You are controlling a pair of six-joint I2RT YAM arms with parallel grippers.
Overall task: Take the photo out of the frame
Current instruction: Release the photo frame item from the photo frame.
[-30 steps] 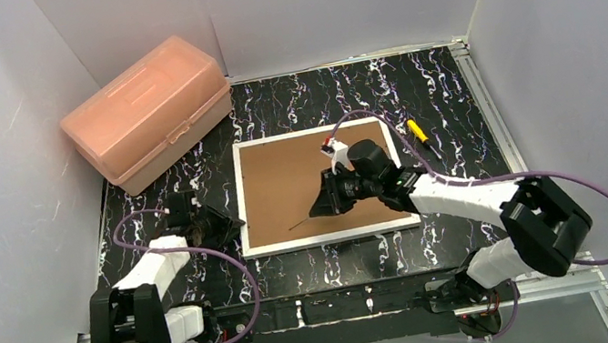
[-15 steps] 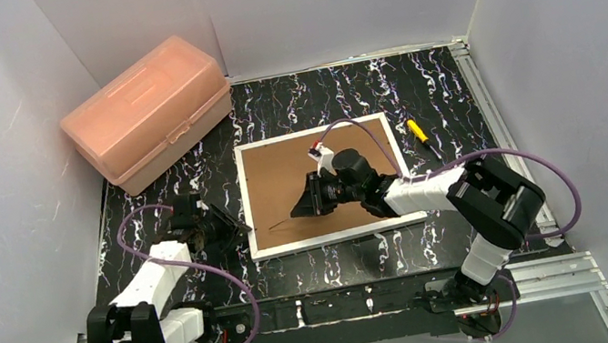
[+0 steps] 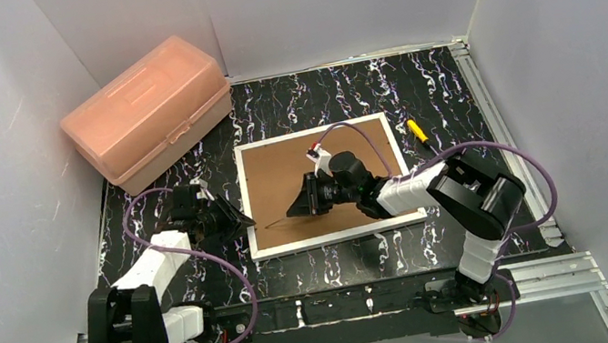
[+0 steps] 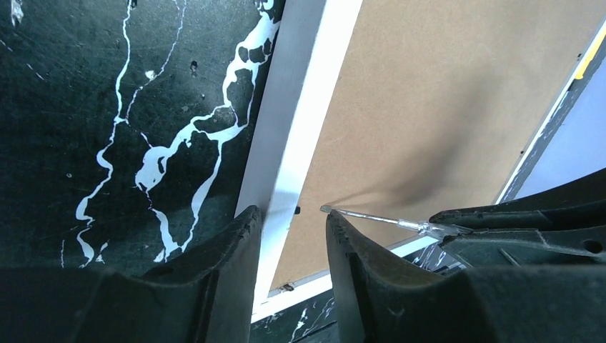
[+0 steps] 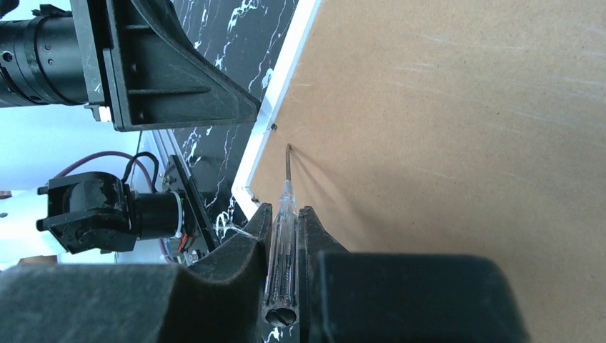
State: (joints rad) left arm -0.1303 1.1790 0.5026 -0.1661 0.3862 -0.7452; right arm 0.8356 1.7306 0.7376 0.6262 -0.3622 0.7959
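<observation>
While the right end effector (image 5: 284,214) clamps the thin clear-handled screwdriver (image 5: 281,246), ease its tip under the small dark tab (image 5: 274,127) by the left rail of the white-bordered flat frame (image 3: 312,130), levering gently; left end effector (image 4: 293,218) gapes open over that rail; photo hidden under brown fibreboard back (image 5: 464,143).

No text, label or number is legible.
</observation>
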